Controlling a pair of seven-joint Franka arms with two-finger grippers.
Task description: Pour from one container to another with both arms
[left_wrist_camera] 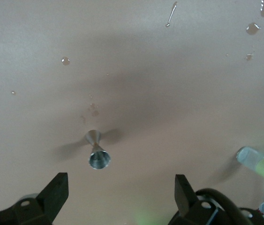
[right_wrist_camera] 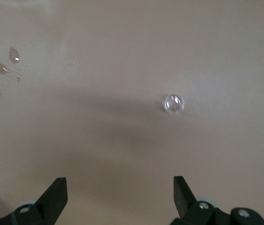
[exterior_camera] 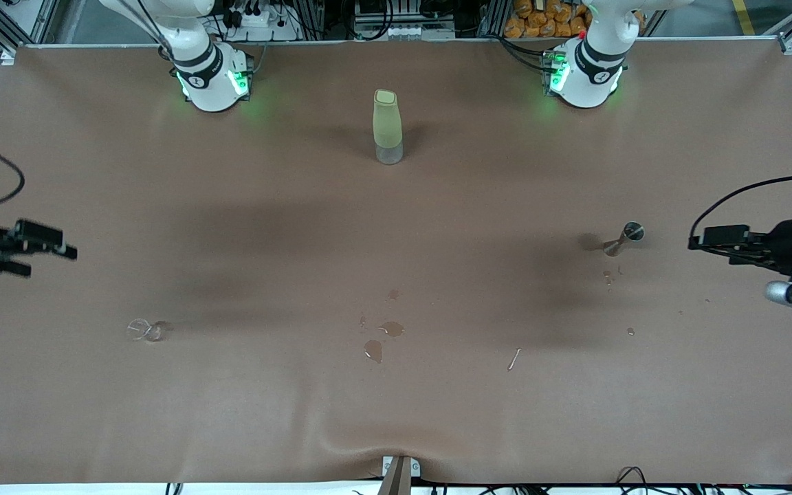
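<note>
A small metal jigger [exterior_camera: 626, 238] stands on the brown table toward the left arm's end, and shows as a double cone [left_wrist_camera: 96, 150] in the left wrist view. My left gripper [exterior_camera: 700, 243] hovers open beside it over the table's end, with nothing between its fingers [left_wrist_camera: 121, 188]. A small clear glass [exterior_camera: 144, 330] stands toward the right arm's end and is also in the right wrist view [right_wrist_camera: 173, 103]. My right gripper [exterior_camera: 52, 256] hangs open and empty [right_wrist_camera: 120, 190] over that end of the table. A tall yellow-green bottle [exterior_camera: 388, 127] stands upright between the two arm bases.
Small puddles of spilled liquid [exterior_camera: 382, 338] lie mid-table, nearer the front camera than the bottle. More drops [exterior_camera: 608, 276] sit by the jigger. A thin pale streak [exterior_camera: 513, 359] lies near the puddles. The brown cloth [exterior_camera: 396, 440] ripples at its near edge.
</note>
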